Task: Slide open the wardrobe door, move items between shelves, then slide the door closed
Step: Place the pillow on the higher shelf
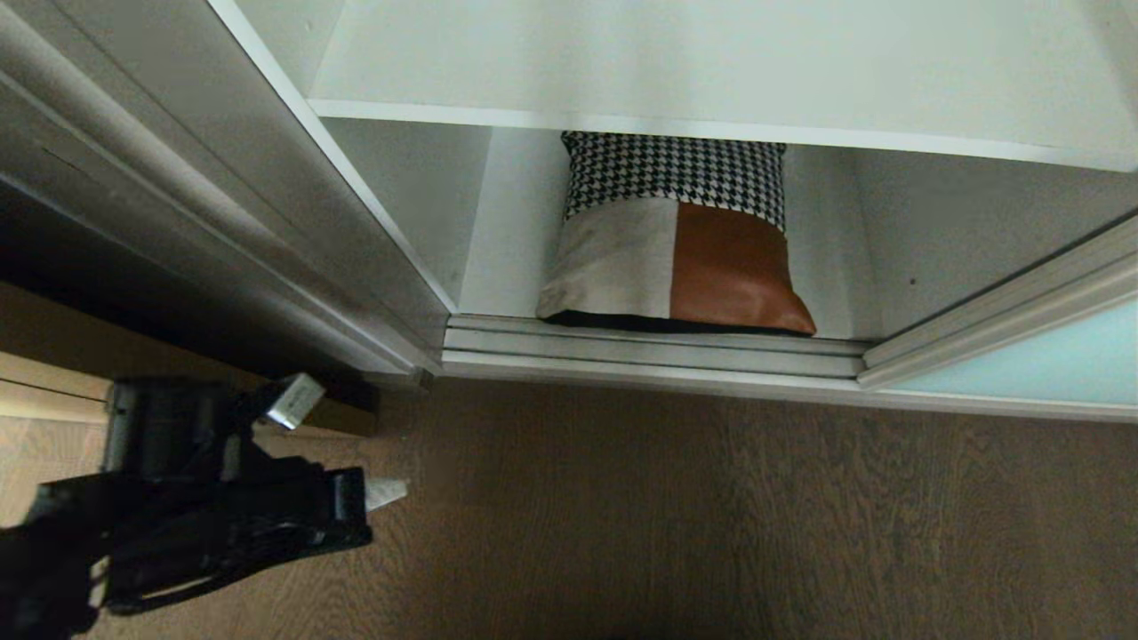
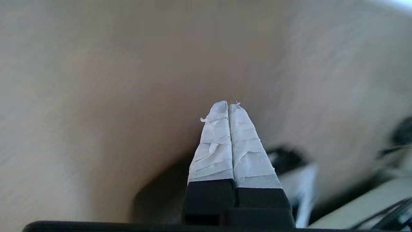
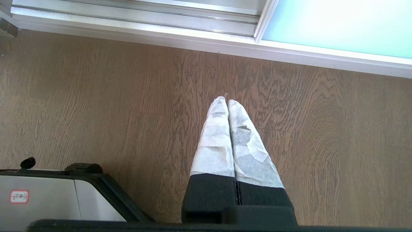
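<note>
Door (image 1: 1022,356) already slid open. Cushion (image 1: 676,258) on bottom shelf (image 1: 853,293), well ahead of left hand (image 1: 387,492), clenched, empty. Right hand (image 3: 227,100) clenched, idle. Left: move cushion, close door.

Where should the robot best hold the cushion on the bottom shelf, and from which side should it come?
Probably the cushion's near bottom edge at the track, coming from the open front. It leans back with its top band under the shelf above; the left tool is shut.
</note>
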### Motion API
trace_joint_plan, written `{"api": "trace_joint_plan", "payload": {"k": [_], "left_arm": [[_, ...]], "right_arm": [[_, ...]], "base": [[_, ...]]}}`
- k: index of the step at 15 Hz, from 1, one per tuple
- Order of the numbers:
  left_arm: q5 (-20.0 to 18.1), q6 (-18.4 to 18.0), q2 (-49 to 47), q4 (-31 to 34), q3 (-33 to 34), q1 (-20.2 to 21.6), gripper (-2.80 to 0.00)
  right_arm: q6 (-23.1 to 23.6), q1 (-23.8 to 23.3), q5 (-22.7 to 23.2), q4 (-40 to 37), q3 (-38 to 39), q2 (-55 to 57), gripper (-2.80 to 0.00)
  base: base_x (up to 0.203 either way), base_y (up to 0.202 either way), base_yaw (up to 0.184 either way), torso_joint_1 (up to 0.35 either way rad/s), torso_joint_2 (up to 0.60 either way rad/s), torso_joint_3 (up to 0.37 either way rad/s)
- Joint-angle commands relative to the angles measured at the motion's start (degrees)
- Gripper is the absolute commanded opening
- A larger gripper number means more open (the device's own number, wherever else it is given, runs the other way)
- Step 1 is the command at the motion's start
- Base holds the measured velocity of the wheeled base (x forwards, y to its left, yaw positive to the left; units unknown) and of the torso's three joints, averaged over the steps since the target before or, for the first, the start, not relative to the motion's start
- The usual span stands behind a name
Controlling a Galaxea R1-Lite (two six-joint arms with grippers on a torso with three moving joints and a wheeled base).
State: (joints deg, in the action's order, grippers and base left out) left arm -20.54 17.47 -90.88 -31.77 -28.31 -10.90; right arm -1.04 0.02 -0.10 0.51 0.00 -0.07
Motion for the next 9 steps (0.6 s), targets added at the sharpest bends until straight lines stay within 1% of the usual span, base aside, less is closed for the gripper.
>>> {"api": "trace_joint_plan", "payload": {"k": [1,2,4,6,9], "left_arm": [[-0.1,3.6,-11.1,-9.4,-4.3,-4.0,-2.8],[-0.1,3.9,-12.5,-9.7,-5.4,-4.1,-2.8],[0.9,3.8,-18.9,-10.5,-9.5,-4.2,-2.8],[3.4,4.0,-24.2,-12.2,-16.0,-4.2,-2.8],[4.6,4.5,-29.0,-12.0,-25.4,-4.6,-2.8]], "right_arm": [[0.0,0.1,0.0,0.0,0.0,0.1,-2.8],[0.0,0.1,0.0,0.0,0.0,0.1,-2.8],[0.0,0.0,0.0,0.0,0.0,0.1,-2.8],[0.0,0.1,0.0,0.0,0.0,0.1,-2.8],[0.0,0.1,0.0,0.0,0.0,0.1,-2.8]], "base": [[0.0,0.0,0.0,0.0,0.0,0.0],[0.0,0.0,0.0,0.0,0.0,0.0],[0.0,0.0,0.0,0.0,0.0,0.0],[0.0,0.0,0.0,0.0,0.0,0.0],[0.0,0.0,0.0,0.0,0.0,0.0]]}}
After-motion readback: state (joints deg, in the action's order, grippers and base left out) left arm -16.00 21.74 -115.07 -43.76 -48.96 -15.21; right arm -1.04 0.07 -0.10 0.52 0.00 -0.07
